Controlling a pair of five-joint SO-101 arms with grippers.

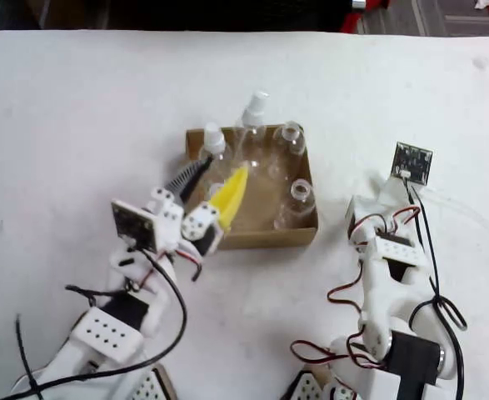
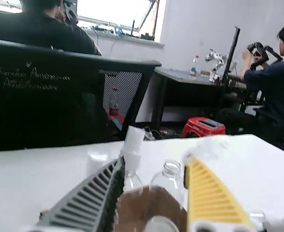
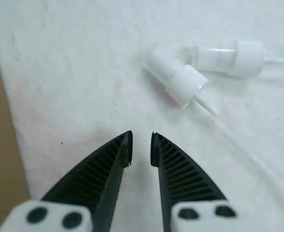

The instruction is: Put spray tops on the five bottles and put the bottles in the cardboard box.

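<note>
**Bench, seen from above and from both wrists.** The cardboard box (image 1: 269, 236) sits on the white table (image 1: 77, 108), ahead of the two arms and nearer the left one. Clear bottles stand upright inside it.

- The first capped bottle (image 1: 213, 142), with a spray top fitted, is in the far-left corner.
- The second capped bottle (image 1: 254, 117) stands by the far wall, just right of the first.
- The first open bottle (image 1: 291, 137), its neck bare, is in the far-right corner.
- The second open bottle (image 1: 301, 196), also bare, is beside the right wall, nearer the arms.

The left gripper (image 1: 227, 165) hangs over the near-left part of the box. Its claw is spread wide — the dark finger (image 1: 190, 175) to the left, the yellow finger (image 1: 232, 196) to the right — and holds nothing. In the left wrist view the bottles stand beyond the two fingertips.

The right arm (image 1: 390, 258) stands right of the box. The right gripper (image 3: 141, 143) points down at bare table with its claw narrow: the tips are just apart and grip nothing. Beyond its tips lie two loose spray tops — the nearer spray top (image 3: 178, 77) and the farther spray top (image 3: 229, 58) — on their sides on the table outside the box. They lie just beside each other, each with a thin dip tube trailing from it.
</note>
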